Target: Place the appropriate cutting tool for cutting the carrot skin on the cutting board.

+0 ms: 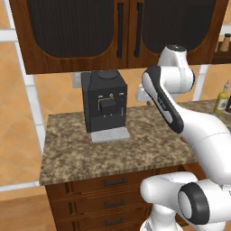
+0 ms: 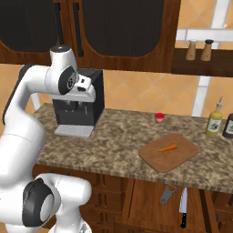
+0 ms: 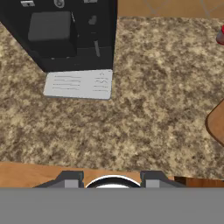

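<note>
The brown cutting board [image 2: 181, 156] lies on the granite counter to the right, and a corner of it shows in the hand view [image 3: 217, 124]. On the board rests the small orange carrot [image 2: 168, 148]. Below the counter edge, in an open drawer, lie a grey peeler [image 2: 167, 195] and a black-handled knife [image 2: 183, 207]. My gripper [image 3: 111, 180] hovers high above the counter in front of the coffee machine, far left of the board. Its two tips stand apart with nothing between them.
A black coffee machine [image 1: 104, 101] stands at the back left of the counter [image 1: 117, 149]. A small red cup [image 2: 159, 118] sits behind the board. An oil bottle [image 2: 213, 123] and a dark bottle [image 2: 227, 126] stand at the far right. Two shakers [image 2: 193, 50] sit on a wall shelf.
</note>
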Motion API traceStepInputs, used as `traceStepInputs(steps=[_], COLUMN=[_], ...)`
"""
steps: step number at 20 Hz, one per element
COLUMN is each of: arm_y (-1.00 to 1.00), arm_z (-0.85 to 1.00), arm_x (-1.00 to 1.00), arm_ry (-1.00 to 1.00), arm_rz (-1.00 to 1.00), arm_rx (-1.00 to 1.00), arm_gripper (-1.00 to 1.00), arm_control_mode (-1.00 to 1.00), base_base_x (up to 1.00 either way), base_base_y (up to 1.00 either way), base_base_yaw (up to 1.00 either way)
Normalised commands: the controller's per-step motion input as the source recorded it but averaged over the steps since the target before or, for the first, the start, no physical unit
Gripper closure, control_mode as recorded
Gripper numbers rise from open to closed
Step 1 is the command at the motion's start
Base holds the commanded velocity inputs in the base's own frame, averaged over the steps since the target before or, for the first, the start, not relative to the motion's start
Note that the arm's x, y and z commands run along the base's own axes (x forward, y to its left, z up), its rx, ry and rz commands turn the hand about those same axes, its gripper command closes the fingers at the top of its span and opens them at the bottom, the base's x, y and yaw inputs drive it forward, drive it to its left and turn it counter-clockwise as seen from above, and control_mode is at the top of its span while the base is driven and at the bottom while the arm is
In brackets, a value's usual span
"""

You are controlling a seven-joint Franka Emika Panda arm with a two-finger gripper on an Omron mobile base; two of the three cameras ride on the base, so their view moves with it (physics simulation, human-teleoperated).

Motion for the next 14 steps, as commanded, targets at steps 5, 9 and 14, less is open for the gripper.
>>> traceStepInputs(steps=[5,9,14], arm_y=[-0.37,-1.0,-1.0], arm_z=[-0.01,-0.26,-0.29], arm_x=[-0.07,-0.69,-0.8], arm_ry=[-0.01,-0.11,0.0], arm_rz=[0.05,0.13,0.02], arm_rx=[0.0,0.01,0.01], arm_gripper=[-1.0,-1.0,-1.0], arm_control_mode=[-1.0,-1.0,-1.0], base_base_x=[0.0,0.0,0.0], base_base_y=[0.0,0.0,0.0], base_base_yaw=[0.0,0.0,0.0])
